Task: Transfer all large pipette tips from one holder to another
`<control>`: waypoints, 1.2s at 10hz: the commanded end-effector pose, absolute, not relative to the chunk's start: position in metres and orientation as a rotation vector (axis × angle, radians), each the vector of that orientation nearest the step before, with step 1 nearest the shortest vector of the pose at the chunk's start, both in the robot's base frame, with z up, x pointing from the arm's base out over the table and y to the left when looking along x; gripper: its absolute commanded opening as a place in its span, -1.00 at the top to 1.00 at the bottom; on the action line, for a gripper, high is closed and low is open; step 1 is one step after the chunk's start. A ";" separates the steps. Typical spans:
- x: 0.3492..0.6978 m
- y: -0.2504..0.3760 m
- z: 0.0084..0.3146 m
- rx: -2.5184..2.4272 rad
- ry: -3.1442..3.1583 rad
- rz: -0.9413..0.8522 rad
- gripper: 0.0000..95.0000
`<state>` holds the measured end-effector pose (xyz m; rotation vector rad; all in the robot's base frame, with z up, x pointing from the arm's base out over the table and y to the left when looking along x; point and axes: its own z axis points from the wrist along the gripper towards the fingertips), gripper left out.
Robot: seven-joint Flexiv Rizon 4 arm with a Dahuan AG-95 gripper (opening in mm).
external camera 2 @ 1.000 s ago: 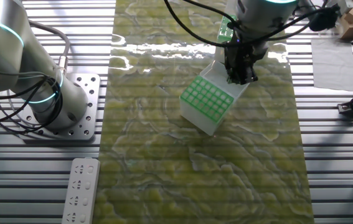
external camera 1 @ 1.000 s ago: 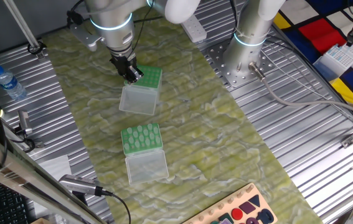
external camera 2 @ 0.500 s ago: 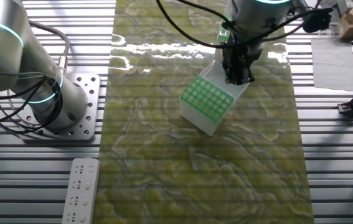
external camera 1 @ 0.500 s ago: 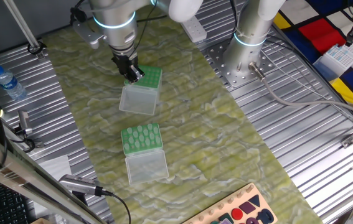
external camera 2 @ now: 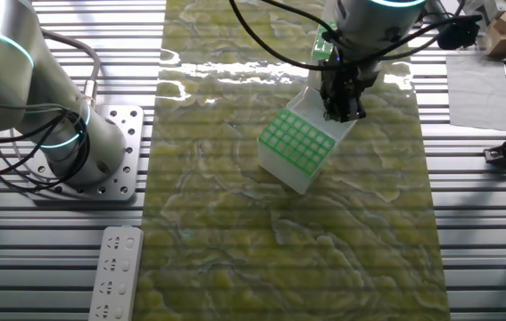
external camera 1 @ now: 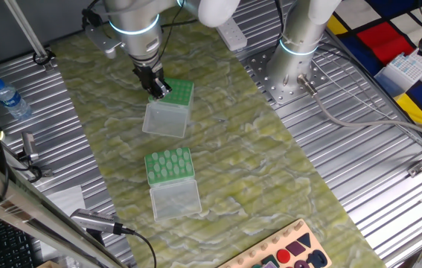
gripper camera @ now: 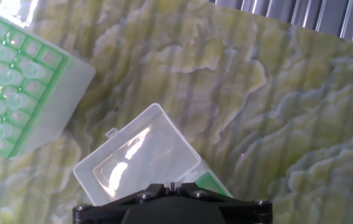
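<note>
i see my hand (external camera 1: pixel 159 89) low over the upper green-topped box (external camera 1: pixel 178 93), left of centre; its fingers are closed together.

Bright, even light from above in both fixed views, with only soft, short shadows. Strong white glare on the far end of the green marbled mat (external camera 2: pixel 235 71) and on the clear open lid (gripper camera: pixel 140 158) in the hand view. Slightly soft focus there, overexposed at the left edge.

The claw (external camera 1: pixel 161 91) fingertips are too small to tell apart in the fixed views, but the hand view shows them closed together.
</note>
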<state>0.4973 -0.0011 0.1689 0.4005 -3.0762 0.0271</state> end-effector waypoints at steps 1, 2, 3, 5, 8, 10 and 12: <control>0.498 -0.001 0.169 0.376 -3.063 0.033 1.00; 0.498 -0.001 0.169 0.369 -3.064 0.029 1.00; 0.498 -0.001 0.169 0.368 -3.066 0.024 1.00; 0.505 0.003 0.171 0.365 -3.071 0.015 1.00; 0.508 0.004 0.172 0.374 -3.062 0.050 1.00; 0.508 0.004 0.172 0.487 -3.052 0.017 1.00; 0.508 0.004 0.172 0.592 -3.044 0.007 1.00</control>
